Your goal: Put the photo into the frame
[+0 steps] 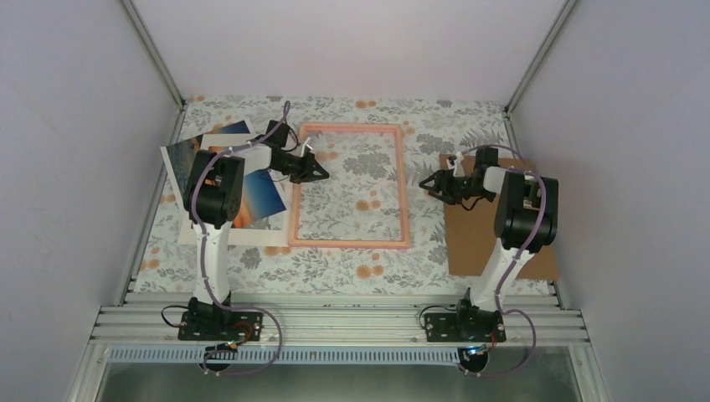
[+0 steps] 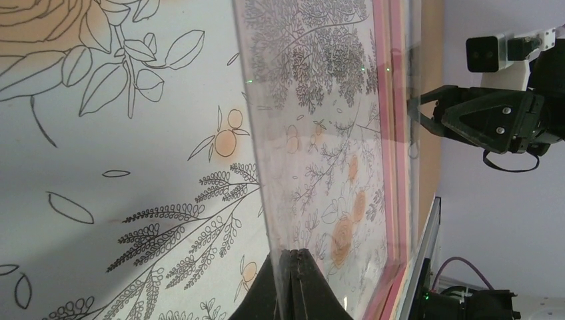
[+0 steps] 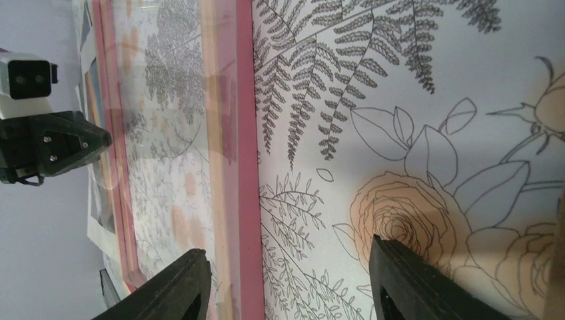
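The frame [image 1: 349,244] lies flat in the middle of the flowery tablecloth [image 1: 352,272], so I'll place everything else off that.

The left gripper [image 1: 318,173] sits over the frame's left side. In the left wrist view it's clenched tight, and the edge of the clear pane runs straight into the tips, so it looks pinched on it.

The right gripper [image 1: 431,182] is just off the frame's right side with its fingers [image 3: 400,283] spread apart and nothing between them. In its own view the pink rail sits close to one finger.

The photo [image 1: 266,201] isn't in the frame. It's just left of it, lying on the cream mat board [image 1: 226,236] and partly hidden under the left arm. The brown board [image 1: 494,247] is well off to the frame's right.
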Tool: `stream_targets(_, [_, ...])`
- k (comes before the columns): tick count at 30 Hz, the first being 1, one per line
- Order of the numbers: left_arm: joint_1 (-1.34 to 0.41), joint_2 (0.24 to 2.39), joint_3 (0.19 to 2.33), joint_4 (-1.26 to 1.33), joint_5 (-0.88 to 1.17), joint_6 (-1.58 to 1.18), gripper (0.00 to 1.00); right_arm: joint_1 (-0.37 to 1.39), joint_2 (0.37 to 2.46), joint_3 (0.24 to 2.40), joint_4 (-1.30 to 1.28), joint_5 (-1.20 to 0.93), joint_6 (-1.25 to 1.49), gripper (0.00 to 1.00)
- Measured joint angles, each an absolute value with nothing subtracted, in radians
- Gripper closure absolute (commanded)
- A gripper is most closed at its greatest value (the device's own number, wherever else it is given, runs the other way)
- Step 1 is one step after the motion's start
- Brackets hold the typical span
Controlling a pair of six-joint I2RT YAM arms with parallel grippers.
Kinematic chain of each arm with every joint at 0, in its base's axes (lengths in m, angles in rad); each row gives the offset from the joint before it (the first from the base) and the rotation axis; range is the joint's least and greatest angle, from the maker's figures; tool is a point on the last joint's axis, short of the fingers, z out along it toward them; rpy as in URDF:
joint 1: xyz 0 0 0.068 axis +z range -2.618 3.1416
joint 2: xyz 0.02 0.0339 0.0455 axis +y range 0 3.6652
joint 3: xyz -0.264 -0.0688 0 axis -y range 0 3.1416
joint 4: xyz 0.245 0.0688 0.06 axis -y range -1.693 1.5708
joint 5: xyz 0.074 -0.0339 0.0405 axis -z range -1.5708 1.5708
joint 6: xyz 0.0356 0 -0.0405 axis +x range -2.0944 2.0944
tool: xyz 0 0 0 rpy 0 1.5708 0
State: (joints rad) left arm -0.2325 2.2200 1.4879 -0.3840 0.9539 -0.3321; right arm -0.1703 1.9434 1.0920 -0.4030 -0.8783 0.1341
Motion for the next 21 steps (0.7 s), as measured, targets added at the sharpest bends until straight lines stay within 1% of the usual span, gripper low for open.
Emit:
stream_targets(7, [-0.232, 2.220, 1.500, -0.413, 0.953, -0.326, 0.98, -0.159, 1.938, 1.092, -0.440, -0.867, 0.092, 0.45])
stream_targets(11, [-0.231, 2.219, 1.500, -0.425, 0.945, -0.329, 0.98, -0.150, 1.938, 1.092, -0.449, -0.866, 0.077, 0.49])
stream_targets(21, [-0.231, 2.185, 1.500, -0.453, 0.894, -0.324, 0.97, -0.125, 1.938, 1.092, -0.452, -0.863, 0.070, 0.52])
